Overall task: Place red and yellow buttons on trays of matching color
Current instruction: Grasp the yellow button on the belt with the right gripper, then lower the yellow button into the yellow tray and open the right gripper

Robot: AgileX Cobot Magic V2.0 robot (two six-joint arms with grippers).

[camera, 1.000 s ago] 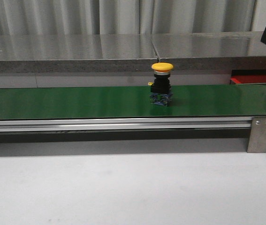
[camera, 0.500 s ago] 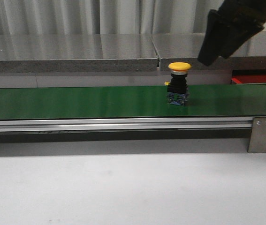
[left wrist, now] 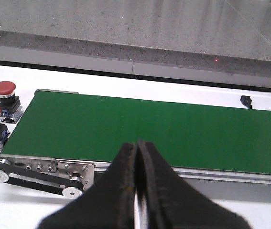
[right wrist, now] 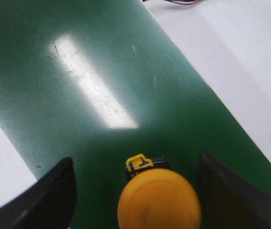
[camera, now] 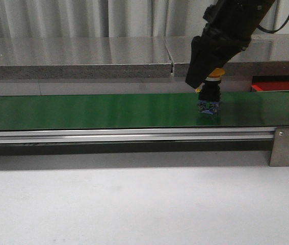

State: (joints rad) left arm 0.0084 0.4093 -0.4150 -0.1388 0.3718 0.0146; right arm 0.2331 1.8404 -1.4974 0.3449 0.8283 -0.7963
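**Background: worktop, belt, back ledge, curtain**

White worktop fills the lower half of the front frame, matte and evenly lit. Long green belt runs across mid-frame on an aluminium side rail, with a metal end bracket at lower right. Behind it, a grey speckled stone ledge spans the frame, glossy on top with soft vertical reflections; a seam splits it near centre. Pale pleated curtain covers the upper strip. Left wrist view shows the belt's end roller and black drive band at lower left. A bright glare streak sits on the belt in the right wrist view.
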